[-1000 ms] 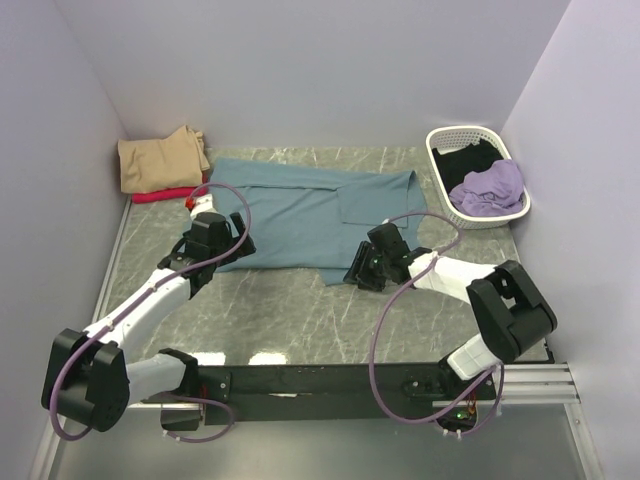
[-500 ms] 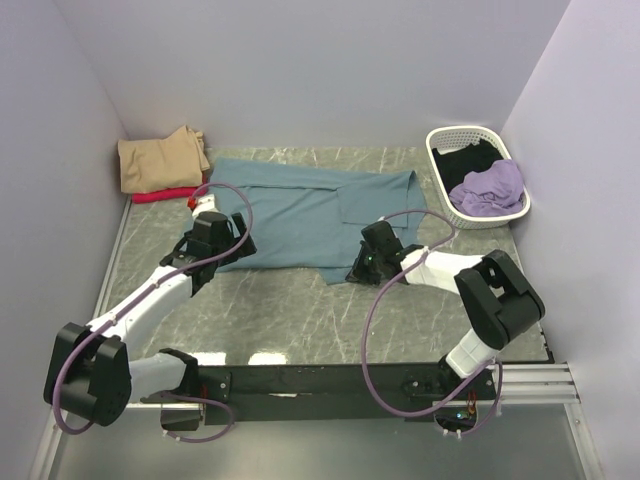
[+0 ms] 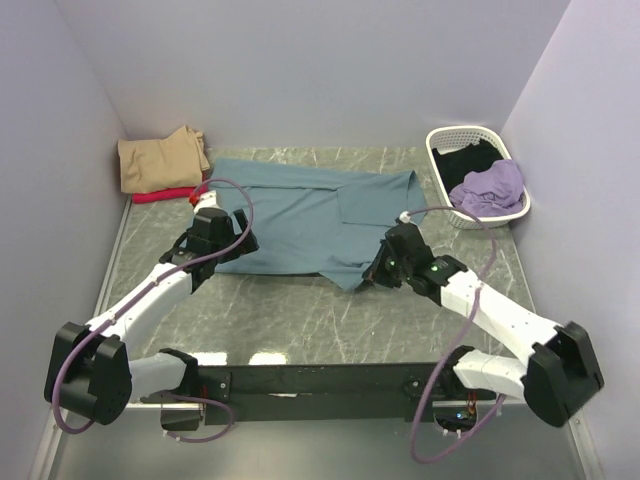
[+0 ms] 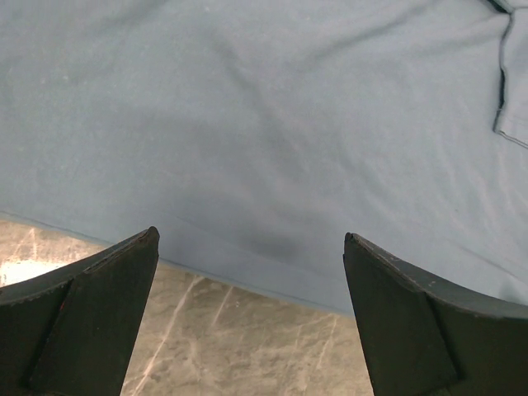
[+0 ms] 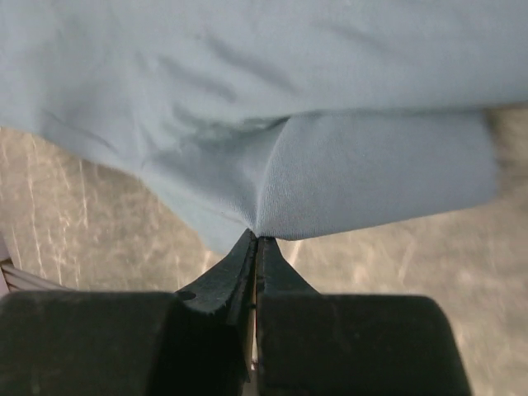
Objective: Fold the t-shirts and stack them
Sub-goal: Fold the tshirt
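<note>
A large teal-blue t-shirt (image 3: 300, 215) lies spread flat in the middle of the table. My right gripper (image 3: 370, 280) is shut on its near right hem; in the right wrist view the cloth (image 5: 346, 173) bunches to a point where the gripper (image 5: 257, 237) pinches it. My left gripper (image 3: 222, 250) hovers open over the shirt's near left hem (image 4: 247, 272), its fingers (image 4: 99, 289) wide apart with nothing between them. A folded tan t-shirt (image 3: 158, 160) lies on a red one (image 3: 160, 196) at the far left. Lilac (image 3: 490, 186) and black (image 3: 465, 158) t-shirts sit in the basket.
A white lattice-sided basket (image 3: 440, 180) stands at the far right by the wall. Grey walls close in the table on the left, back and right. Bare marble table (image 3: 290, 315) shows between the shirt and the arm bases.
My right gripper has shut on the teal shirt's near hem and its arm has swung out to the right, drawing that corner slightly rightward. The left arm has hardly moved.
</note>
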Tool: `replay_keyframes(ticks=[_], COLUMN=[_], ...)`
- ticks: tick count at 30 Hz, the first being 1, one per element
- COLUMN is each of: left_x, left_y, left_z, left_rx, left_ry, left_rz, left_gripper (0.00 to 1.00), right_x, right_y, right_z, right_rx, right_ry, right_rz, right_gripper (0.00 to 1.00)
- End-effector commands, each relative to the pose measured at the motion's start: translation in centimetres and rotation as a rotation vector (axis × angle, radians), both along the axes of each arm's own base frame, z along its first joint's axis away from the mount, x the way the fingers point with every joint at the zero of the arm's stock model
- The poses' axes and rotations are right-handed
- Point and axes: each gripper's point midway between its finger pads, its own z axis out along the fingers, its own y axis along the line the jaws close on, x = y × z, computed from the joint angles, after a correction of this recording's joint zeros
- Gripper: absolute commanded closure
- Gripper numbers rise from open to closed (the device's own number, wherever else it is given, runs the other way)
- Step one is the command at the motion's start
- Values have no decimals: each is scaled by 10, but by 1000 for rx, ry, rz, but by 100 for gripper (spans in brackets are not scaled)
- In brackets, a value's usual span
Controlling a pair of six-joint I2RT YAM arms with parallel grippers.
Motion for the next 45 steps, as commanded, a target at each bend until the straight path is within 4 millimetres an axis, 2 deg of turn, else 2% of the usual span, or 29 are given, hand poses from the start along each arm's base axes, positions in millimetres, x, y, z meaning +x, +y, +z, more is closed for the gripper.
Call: replay_keyframes(ticks=[1,2,7,8,9,10,13,14,17,18,19,22,23,24,25,26,28,31,36,38,42,45], left_x=[3,2,-2,-1,-2,-2,0,1,2,4,5,9,13,16,17,22,23,26,28,28,25,23], left_y=[-13,-14,-19,-20,-21,-20,-20,-21,-14,-7,-4,2,-1,-2,-8,-9,-11,-9,-1,3,11,9], left_z=[25,25,24,26,25,25,23,24,14,6,2,-22,-24,-34,-38,-40,-49,-52,-65,-71,-90,-99], left_rx=[-34,-34,-46,-48,-46,-45,-42,-43,-6,26,34,71,69,74,58,59,66,89,138,149,180,169], left_ry=[-46,-42,-23,-24,-21,-22,-21,-19,13,30,42,87,90,113,124,124,148,153,184,192,258,290], left_rz=[-61,-67,-100,-104,-105,-103,-99,-98,-66,-31,-11,23,20,21,1,2,-7,-7,20,37,57,46], left_gripper=[0,1,0,1,0,1,1,1,1,1,1,1,0,1,0,1,1,1,1,1,1,1], right_x=[-36,-39,-71,-76,-78,-80,-70,-65,-54,-48,-47,-33,-29,-27,-17,-16,-8,-8,-30,-35,-36,-33], right_y=[-26,-28,-38,-38,-39,-39,-51,-54,-65,-76,-79,-85,-85,-87,-83,-87,-92,-96,-112,-111,-113,-113], right_z=[-15,-11,-21,-16,-17,-14,3,16,28,27,23,8,-1,-8,-9,-22,-31,-41,-62,-66,-62,-60], right_rx=[-73,-58,-61,-42,-36,-29,-44,-42,-97,-152,-174,-256,-283,-302,-284,-311,-315,-321,-337,-293,-281,-284], right_ry=[87,73,151,138,135,121,36,-2,-44,-54,-45,-32,-3,1,-22,13,25,58,128,138,151,148], right_rz=[-24,-26,-7,1,10,17,-47,-68,-123,-171,-180,-218,-223,-231,-244,-253,-285,-285,-288,-282,-280,-279], right_gripper=[100,100,100,89,64,57,48,45,44,44,44,44,44,44,44,44,44,45,45,45,45,46])
